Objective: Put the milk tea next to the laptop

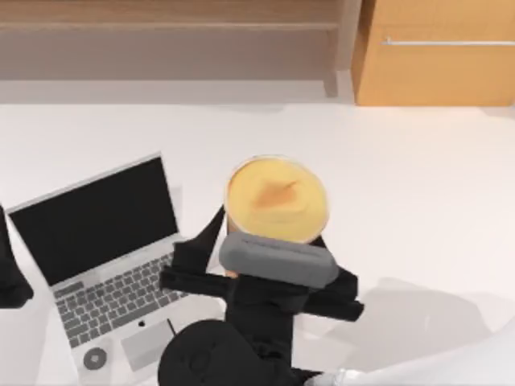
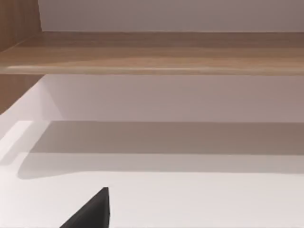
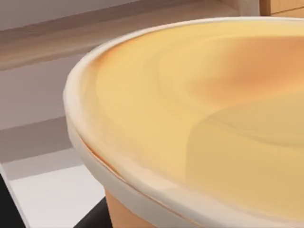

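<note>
The milk tea point(image 1: 277, 198), nearest the camera, sits pinched in the right gripper point(image 1: 269, 241) just right of the laptop point(image 1: 100, 253), gripped below its rim to stay upright; the left gripper point(image 1: 10, 269) is parked far left.

laptop point(image 1: 105, 265): silver metal, matt | table point(image 1: 418, 201): smooth white | shelf point(image 2: 152, 52): wood

The right arm reaches in from the table's lower right, its wrist near the middle of the lower edge; the right gripper point(image 1: 272, 241) sits there with a dark finger point(image 1: 211, 229) on either side of the cup point(image 1: 278, 199). The left arm point(image 1: 10, 277) is parked at the left edge
</note>
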`<state>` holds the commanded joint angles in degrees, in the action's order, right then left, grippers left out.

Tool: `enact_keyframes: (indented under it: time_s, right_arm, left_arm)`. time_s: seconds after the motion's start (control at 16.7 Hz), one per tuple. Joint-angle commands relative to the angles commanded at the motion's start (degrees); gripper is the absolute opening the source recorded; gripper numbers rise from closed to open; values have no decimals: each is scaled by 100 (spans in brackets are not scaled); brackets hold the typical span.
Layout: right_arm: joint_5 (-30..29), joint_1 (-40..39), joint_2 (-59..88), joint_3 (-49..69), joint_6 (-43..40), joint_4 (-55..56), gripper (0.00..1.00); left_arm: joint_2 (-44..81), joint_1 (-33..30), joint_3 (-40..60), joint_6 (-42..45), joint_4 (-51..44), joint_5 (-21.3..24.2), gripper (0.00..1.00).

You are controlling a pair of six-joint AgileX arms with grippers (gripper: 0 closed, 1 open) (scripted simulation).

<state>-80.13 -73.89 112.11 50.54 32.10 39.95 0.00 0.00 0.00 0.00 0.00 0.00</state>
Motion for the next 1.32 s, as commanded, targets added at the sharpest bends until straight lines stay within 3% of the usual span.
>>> enact_keyframes:
  time_s: [0.66,1.32]
  right_arm:
    - [297,-320,472,-141,-282,-257,0]
    - [297,-320,472,-141,-282,-257,83]
  left_arm:
    - [0,0,0,0,0,0,100]
    - [0,0,0,0,0,0,100]
